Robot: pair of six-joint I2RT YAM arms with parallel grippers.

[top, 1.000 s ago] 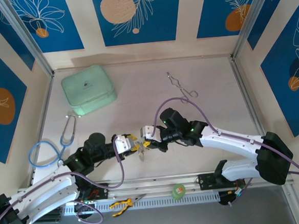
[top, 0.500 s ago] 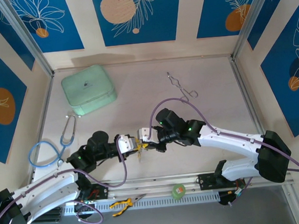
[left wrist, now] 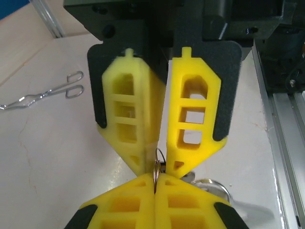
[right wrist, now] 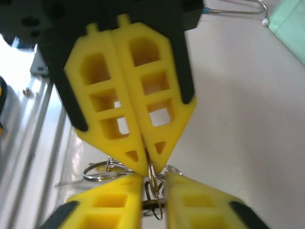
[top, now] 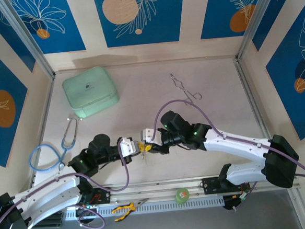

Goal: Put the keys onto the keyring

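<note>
My two grippers meet tip to tip above the near middle of the table. My left gripper (top: 138, 147) (left wrist: 156, 177) is shut, pinching a thin metal ring of the keyring (left wrist: 156, 172) between its yellow fingertips. My right gripper (top: 150, 144) (right wrist: 153, 177) faces it with its fingers apart. The keyring (right wrist: 152, 180) hangs down in that gap, touching neither pad that I can see. A second silvery loop (right wrist: 91, 171) (left wrist: 209, 182) lies just beyond the tips. The keys are hidden by the fingers. A small dark piece hangs under the ring, too unclear to name.
A mint-green case (top: 90, 90) sits at the back left, and silver forceps (top: 186, 88) lie at the back centre. A blue stethoscope (top: 53, 150) lies at the left edge. Yellow-handled pliers (top: 125, 207) and a green tape roll (top: 182, 195) rest on the front rail.
My left gripper closed on the ring. My right gripper, shut before, has opened its fingers.
</note>
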